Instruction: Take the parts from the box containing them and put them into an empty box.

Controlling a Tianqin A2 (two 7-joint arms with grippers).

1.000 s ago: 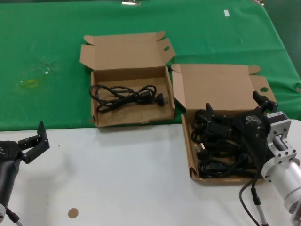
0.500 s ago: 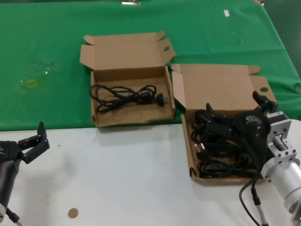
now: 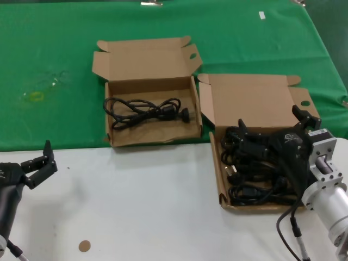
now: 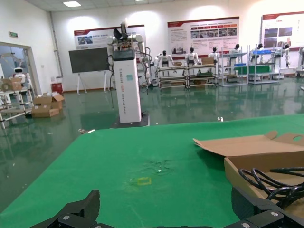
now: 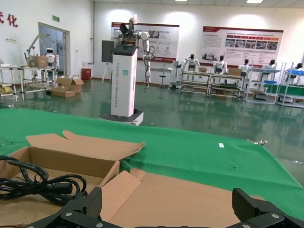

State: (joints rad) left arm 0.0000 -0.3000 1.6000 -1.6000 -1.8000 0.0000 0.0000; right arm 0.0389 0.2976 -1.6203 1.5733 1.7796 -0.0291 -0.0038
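Observation:
The box containing the parts (image 3: 255, 100) stands at the right, tall lid up, filled with black power cables (image 3: 250, 175). My right gripper (image 3: 270, 119) hovers open just above those cables, holding nothing. In the right wrist view my right gripper (image 5: 171, 209) faces that box's lid panel (image 5: 190, 197). The wider box (image 3: 144, 57) sits left of it on the green cloth and holds one coiled black cable (image 3: 144, 111). My left gripper (image 3: 41, 162) is parked open and empty at the near left over the white table. In the left wrist view my left gripper (image 4: 166, 211) looks across the cloth.
Green cloth (image 3: 54, 54) covers the far half of the table; the near half is white (image 3: 136, 201). A yellow mark (image 3: 35, 96) lies on the cloth at the left. A small brown disc (image 3: 84, 246) lies near the front edge.

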